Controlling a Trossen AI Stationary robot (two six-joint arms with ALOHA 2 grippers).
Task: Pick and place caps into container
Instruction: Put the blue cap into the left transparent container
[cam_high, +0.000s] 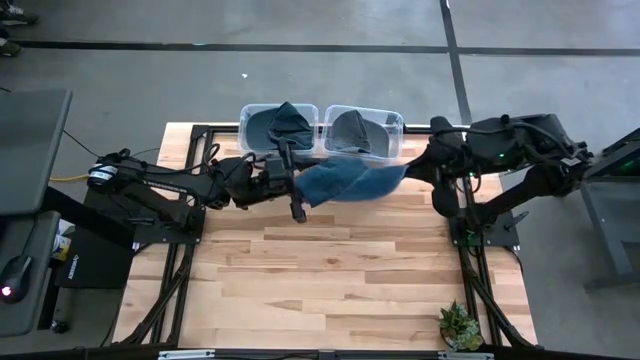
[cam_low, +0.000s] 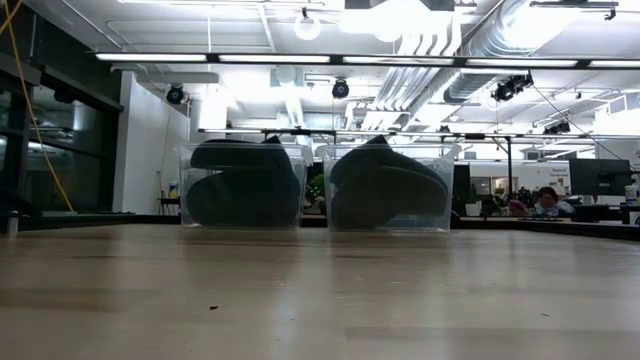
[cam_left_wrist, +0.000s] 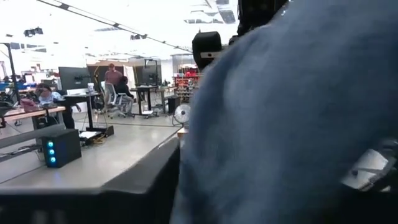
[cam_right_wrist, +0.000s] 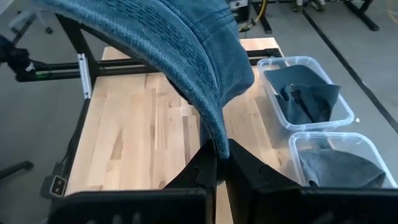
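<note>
The right hand, reaching in slanted downward above the table, pinches the blue cap's brim edge. The cap stretches across to the left hand (its grip hidden). Just beyond both stand two clear bins holding caps.

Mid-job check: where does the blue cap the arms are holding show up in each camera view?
High view: the blue cap stretches between the two grippers, just in front of the bins.
Low view: not in it; only the two bins show.
Left wrist view: the cap fills most of the picture.
Right wrist view: the cap hangs over the table, its edge pinched in the right fingers.
Shared landmark: the two clear bins.
</note>
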